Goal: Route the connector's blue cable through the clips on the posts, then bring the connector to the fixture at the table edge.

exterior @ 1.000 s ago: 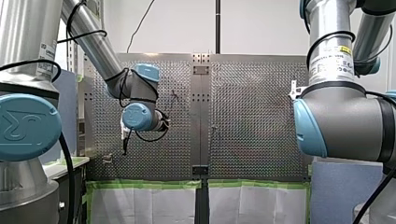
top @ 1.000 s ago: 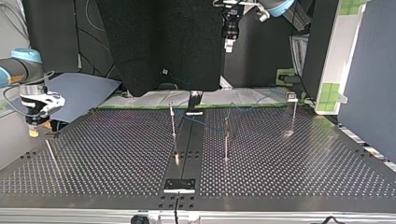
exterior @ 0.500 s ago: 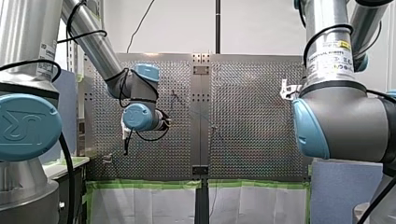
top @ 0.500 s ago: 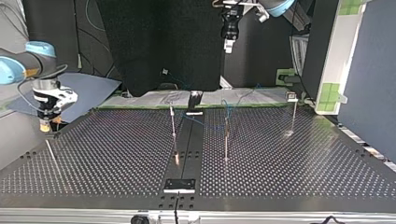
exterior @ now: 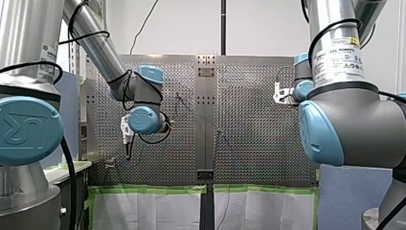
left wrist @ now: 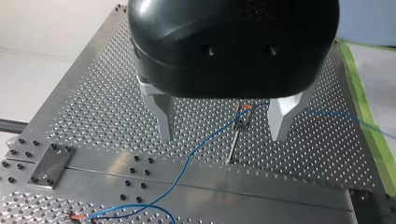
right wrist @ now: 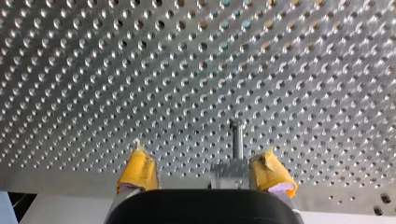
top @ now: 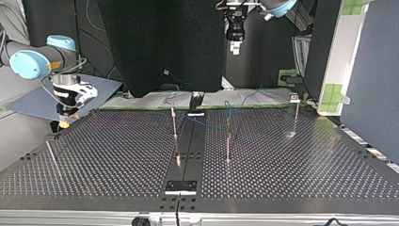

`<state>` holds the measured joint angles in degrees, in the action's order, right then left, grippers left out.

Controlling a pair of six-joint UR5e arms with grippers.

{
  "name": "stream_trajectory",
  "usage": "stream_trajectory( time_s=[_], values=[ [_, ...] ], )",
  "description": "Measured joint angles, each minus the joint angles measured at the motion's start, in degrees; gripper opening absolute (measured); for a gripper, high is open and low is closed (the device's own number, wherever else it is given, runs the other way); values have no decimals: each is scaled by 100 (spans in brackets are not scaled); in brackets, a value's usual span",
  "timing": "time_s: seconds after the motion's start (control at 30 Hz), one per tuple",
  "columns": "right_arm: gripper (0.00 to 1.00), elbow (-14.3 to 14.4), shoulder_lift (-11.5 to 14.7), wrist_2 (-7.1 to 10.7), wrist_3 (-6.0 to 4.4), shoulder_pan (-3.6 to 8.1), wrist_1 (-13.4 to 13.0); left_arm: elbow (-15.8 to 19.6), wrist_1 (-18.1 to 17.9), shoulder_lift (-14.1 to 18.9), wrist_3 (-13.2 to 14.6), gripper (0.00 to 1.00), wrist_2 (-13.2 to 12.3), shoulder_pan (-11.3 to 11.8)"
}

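Observation:
The thin blue cable (left wrist: 210, 135) runs through a clip on a thin post (left wrist: 237, 140) and on to a second clip (left wrist: 74, 216). My left gripper (left wrist: 223, 119), with bare metal fingers (left wrist: 163, 116), hangs open high above that post, holding nothing. In the top view it is my left gripper (top: 235, 44) at the back, above the posts (top: 228, 136). My right gripper (right wrist: 204, 175) stands open, its yellow pads (right wrist: 137, 170) apart, with a small metal block and post (right wrist: 232, 163) ahead between them. It hovers over the table's corner as my right gripper (top: 66, 120) at the top view's left.
A third post (top: 295, 117) stands at the top view's right and another (top: 174, 125) near the middle seam. A metal plate (top: 181, 187) sits at the near table edge. A thin post stands at the left. Green tape (top: 141, 107) lines the far edge.
My right arm has swung in over the table corner, towards the top view's right. My left arm has barely moved. Both grippers stay open.

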<state>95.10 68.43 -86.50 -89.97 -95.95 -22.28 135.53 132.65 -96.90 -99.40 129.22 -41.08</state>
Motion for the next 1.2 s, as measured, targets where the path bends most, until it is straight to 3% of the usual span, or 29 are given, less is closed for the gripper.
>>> stream_trajectory(
  time_s=[0.37, 0.77, 1.03, 1.2],
  values=[
    [100, -14, -378, -472, -12, -471, -310, -125, -9, 1, 60, 100, 28, 4],
    [100, -28, -1007, -1103, -75, -1102, -624, -156, 27, -1, 42, 100, 28, 9],
    [100, -37, -1104, -1465, -71, -1464, -650, -170, -51, 1, -15, 100, 50, 22],
    [100, -37, -1106, -1731, -74, -1730, -678, -212, -90, 1, -48, 100, 203, 51]
  ],
)
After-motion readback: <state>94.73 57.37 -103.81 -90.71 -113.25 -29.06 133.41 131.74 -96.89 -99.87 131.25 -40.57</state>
